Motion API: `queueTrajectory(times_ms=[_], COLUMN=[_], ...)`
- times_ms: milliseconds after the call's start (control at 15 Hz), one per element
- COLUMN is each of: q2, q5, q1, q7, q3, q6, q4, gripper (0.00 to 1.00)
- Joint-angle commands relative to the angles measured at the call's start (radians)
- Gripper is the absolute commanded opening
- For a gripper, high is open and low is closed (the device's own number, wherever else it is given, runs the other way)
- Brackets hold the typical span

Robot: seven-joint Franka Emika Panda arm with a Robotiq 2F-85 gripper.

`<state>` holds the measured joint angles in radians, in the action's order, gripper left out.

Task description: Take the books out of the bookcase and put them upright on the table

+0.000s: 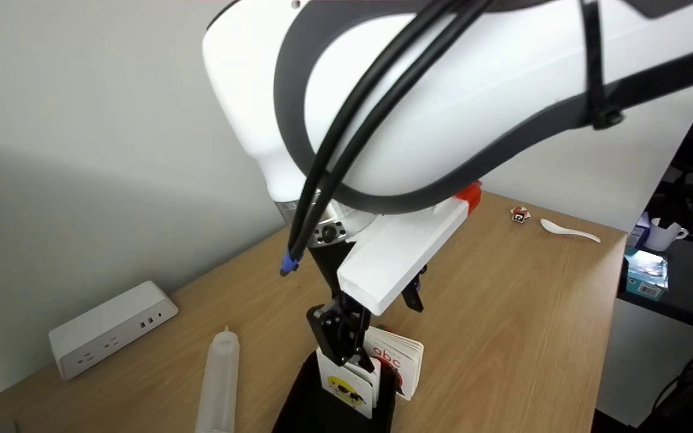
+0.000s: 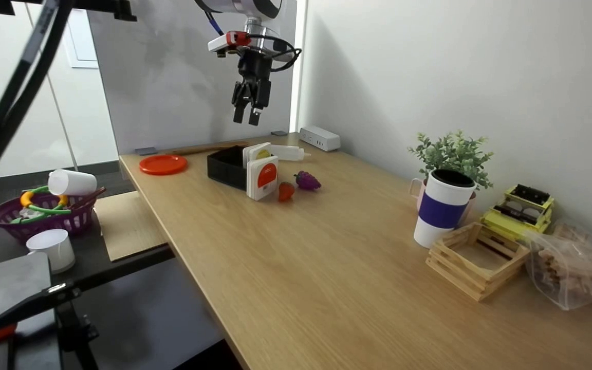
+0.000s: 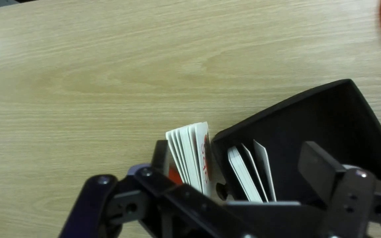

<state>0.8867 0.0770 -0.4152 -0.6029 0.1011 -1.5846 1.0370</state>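
Note:
A white book with red "abc" on its cover stands upright on the table, pages slightly fanned, just outside the end of the black bookcase. It also shows in an exterior view and the wrist view. Another white book with a yellow circle stands inside the bookcase at that end; its covers are partly spread in the wrist view. My gripper is open and empty, well above the bookcase. In the wrist view its fingers spread either side of both books.
A red strawberry and purple grapes lie beside the abc book. A white bottle and power strip lie near the wall. A red plate sits by the table edge. A tumbler and wooden crate stand farther along.

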Motion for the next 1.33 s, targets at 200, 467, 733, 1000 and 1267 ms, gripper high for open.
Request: queueTrajectory(times_ms=[200, 467, 733, 1000, 1267], q2=[0.007, 0.011, 0.048, 0.084, 0.138], q5=[-0.004, 0.005, 0.012, 0.014, -0.003], q1=[0.017, 0.017, 0.030, 0.041, 0.052], q7=[0.083, 0.109, 0.258, 0.478, 0.677], q3=[0.000, 0.001, 0.014, 0.022, 0.026], q6=[-0.003, -0.014, -0.004, -0.011, -0.020], q4=[0.000, -0.001, -0.040, -0.083, -0.157], gripper=[1.00, 1.00, 1.00, 1.00, 1.00])
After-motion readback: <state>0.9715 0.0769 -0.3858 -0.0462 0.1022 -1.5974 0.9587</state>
